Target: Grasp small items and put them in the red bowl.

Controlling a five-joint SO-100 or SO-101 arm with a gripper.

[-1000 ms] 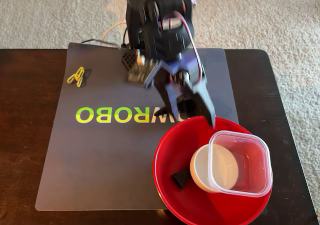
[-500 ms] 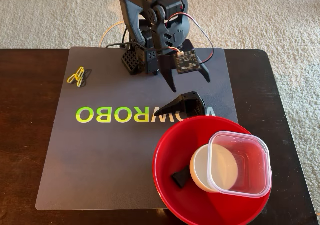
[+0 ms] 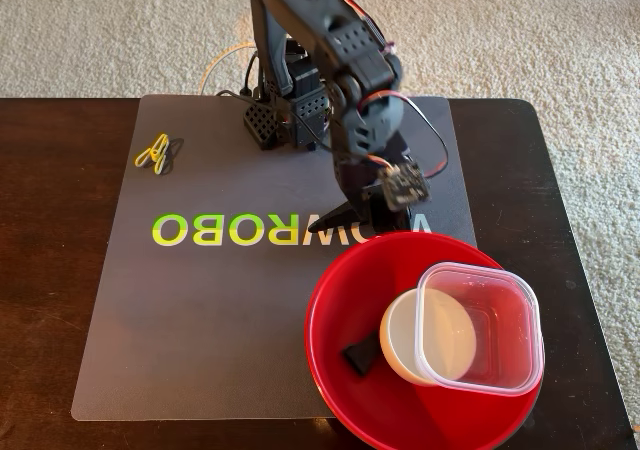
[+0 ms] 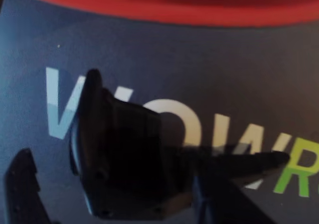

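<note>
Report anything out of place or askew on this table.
The yellow clip pair lies alone on the mat's far-left corner, outside the red bowl. The clear tub sits tilted over the white dish.

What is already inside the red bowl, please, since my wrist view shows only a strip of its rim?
Observer: In the fixed view the red bowl holds three things: a clear square tub, a small white dish that the tub partly overlaps, and a small black piece beside the dish.
Operator: Thank you. Is any small item lying outside the bowl?
Observer: Yes. A yellow clip pair lies on the dark mat, near its far left corner in the fixed view, well away from the bowl.
</note>
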